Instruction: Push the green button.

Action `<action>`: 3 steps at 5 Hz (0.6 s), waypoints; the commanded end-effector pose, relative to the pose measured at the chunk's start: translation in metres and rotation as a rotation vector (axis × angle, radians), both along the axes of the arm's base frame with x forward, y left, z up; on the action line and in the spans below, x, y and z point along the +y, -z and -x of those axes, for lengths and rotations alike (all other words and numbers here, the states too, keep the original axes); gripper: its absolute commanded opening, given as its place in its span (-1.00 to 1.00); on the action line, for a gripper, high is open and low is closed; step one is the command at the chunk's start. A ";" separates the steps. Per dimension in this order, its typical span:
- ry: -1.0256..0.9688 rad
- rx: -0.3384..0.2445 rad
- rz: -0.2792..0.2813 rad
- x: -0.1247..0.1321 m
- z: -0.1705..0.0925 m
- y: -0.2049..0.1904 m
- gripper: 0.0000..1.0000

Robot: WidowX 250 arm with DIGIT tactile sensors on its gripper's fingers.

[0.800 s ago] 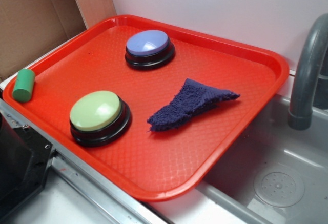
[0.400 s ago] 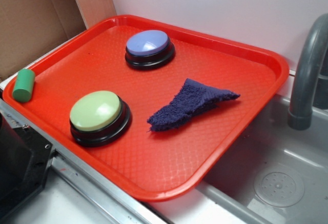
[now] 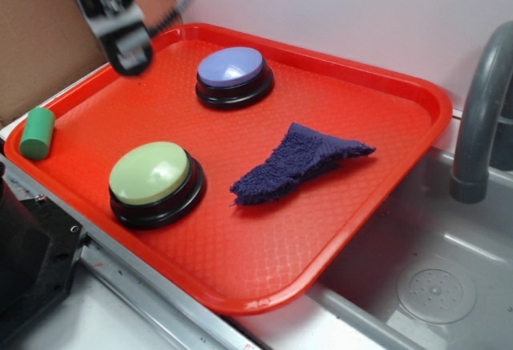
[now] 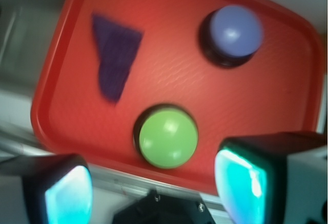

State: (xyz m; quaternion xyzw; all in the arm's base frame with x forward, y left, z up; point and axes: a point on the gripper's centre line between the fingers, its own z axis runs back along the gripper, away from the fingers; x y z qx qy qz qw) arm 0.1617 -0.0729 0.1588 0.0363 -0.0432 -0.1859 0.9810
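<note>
Green button (image 3: 151, 172) on a black base (image 3: 160, 206), sitting on the near left part of the red tray (image 3: 377, 70), well apart from the gripper (image 3: 128, 52), which hangs high over the tray's far left corner. In the wrist view the two fingers (image 4: 66, 188) stand wide apart with nothing between them, so the tool is spread and empty, and the button shows between them lower in the field. The dome looks rigid, smooth and somewhat glossy, so a contact off centre may slide down its slope; judged best pressed straight down on the crown rather than grasped, the broad base likely keeping it from tipping. A blue button (image 3: 231, 67) of the same shape lies further back, a dark cloth (image 3: 300, 162) to the right, and a small green cylinder (image 3: 37, 132) just inside the tray's left rim. The wrist view is blurred; the arm is cut off by the top edge in the exterior view, and the fingertips are hard to make out there
</note>
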 end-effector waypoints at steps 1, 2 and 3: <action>0.087 -0.072 0.005 -0.020 -0.029 0.058 1.00; 0.122 -0.051 0.023 -0.035 -0.041 0.080 1.00; 0.031 0.031 0.008 -0.012 -0.015 0.061 1.00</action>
